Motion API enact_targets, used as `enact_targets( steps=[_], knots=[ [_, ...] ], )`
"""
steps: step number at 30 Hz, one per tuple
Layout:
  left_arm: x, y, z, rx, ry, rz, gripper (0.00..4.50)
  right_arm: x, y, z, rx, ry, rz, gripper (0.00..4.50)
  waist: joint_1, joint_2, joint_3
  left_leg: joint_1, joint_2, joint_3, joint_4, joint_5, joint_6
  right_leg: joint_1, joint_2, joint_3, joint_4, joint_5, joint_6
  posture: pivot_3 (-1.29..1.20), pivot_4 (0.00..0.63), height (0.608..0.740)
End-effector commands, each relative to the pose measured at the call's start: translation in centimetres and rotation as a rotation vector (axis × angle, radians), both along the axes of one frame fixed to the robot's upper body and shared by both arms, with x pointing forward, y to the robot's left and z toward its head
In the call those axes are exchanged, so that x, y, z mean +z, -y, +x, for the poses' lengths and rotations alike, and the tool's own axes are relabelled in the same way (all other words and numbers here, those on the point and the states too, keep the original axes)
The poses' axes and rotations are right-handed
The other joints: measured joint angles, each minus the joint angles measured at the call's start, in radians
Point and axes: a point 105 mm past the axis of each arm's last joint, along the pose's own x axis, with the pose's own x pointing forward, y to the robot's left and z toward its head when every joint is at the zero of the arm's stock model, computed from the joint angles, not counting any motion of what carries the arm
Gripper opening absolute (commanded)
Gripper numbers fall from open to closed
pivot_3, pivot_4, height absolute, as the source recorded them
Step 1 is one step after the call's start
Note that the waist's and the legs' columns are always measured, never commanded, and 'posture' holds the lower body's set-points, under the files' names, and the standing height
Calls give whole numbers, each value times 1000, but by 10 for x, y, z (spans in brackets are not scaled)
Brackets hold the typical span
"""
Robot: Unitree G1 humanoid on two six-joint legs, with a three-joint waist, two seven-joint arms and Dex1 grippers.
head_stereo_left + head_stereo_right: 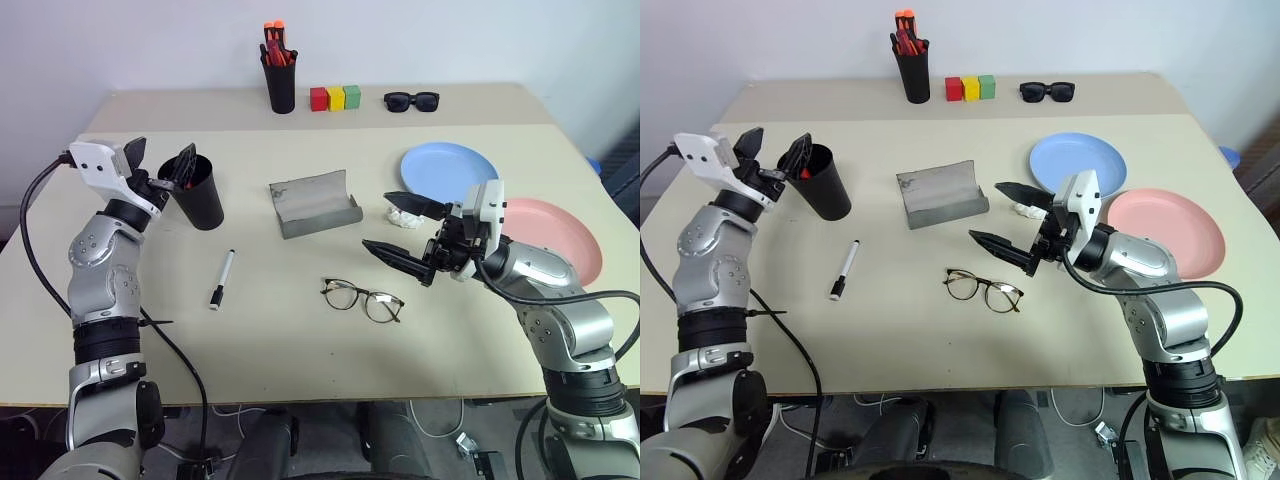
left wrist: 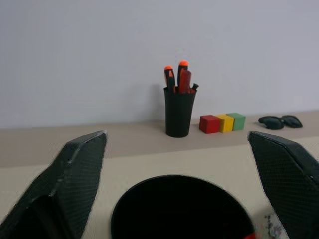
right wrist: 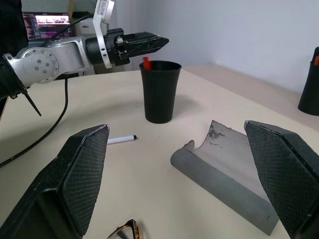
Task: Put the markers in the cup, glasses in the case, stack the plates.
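My left gripper (image 1: 160,168) hangs open over the tapered black cup (image 1: 198,200), where the red marker (image 3: 146,62) pokes above the rim. My right gripper (image 1: 402,232) gapes above the wire-framed glasses (image 1: 362,298), beside the open grey felt case (image 1: 314,204). The white marker (image 1: 222,277) lies flat on the table (image 1: 300,330); the smooth blue plate (image 1: 448,171) and pink plate (image 1: 560,238) sit unstacked.
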Motion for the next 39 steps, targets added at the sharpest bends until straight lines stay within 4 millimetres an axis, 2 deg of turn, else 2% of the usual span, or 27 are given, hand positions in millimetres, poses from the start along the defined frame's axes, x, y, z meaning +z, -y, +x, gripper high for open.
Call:
enact_targets(
  steps=[1,3,7,10,14,16,17,19,23,27,29,34,39],
  knots=[
    [23,12,-10,-69,51,28,4453,12,0,-6,8,59,8,4466,0,0,0,0,0,0,0,0,0,0,0,0,0,0,0,0,150,740],
    [27,19,-13,-118,27,7,4453,12,1,-6,12,55,7,4466,-1,0,0,0,0,0,0,0,0,0,0,0,0,0,0,0,150,740],
    [43,51,-35,-322,-103,17,4453,8,9,-7,11,41,-11,4466,-2,0,0,0,0,0,0,0,0,0,0,0,0,0,0,0,150,740],
    [38,63,-44,-336,-278,58,4453,6,14,-5,5,37,-23,4466,-3,0,0,0,0,0,0,0,1,0,0,0,1,0,0,0,150,740],
    [14,64,-50,-219,-491,115,4453,2,17,-7,18,28,-48,4466,-3,1,0,1,0,0,0,0,1,0,1,1,2,0,0,0,150,740],
    [2,64,-56,-149,-578,251,4453,-1,21,-8,25,20,-66,4466,-4,0,0,1,0,0,0,0,1,1,1,1,1,0,0,0,150,740],
    [-2,66,-58,-163,-613,234,4453,-2,22,-9,30,14,-70,4466,-4,0,0,1,0,-1,0,0,1,0,1,1,1,0,0,0,150,740],
    [-9,68,-57,-221,-694,91,4453,-5,25,-13,52,-5,-83,4466,0,0,0,1,0,0,0,0,1,1,1,1,1,0,0,0,150,740],
    [-35,55,-63,-100,-873,160,4453,-13,27,-29,136,-47,-129,4466,-1,-1,1,1,0,-1,0,0,0,1,1,1,1,0,0,0,150,740],
    [-59,58,-75,-190,-1005,135,4453,-15,27,-30,132,-42,-141,4466,-6,-1,1,1,0,0,0,0,0,1,1,1,1,0,0,0,150,740],
    [-74,52,-83,-183,-1083,147,4453,-14,26,-28,121,-41,-129,4466,-7,0,1,2,1,0,0,0,0,1,1,2,1,0,0,0,150,740],
    [-88,53,-102,-249,-1208,191,4453,-18,22,-29,120,-48,-122,4466,3,-1,1,1,0,-1,0,0,0,0,1,1,1,0,0,0,150,740],
    [-102,49,-104,-200,-1275,165,4453,-18,20,-28,116,-46,-115,4466,1,-1,1,1,0,-1,0,0,0,1,0,2,1,0,0,0,150,740]
  ],
)
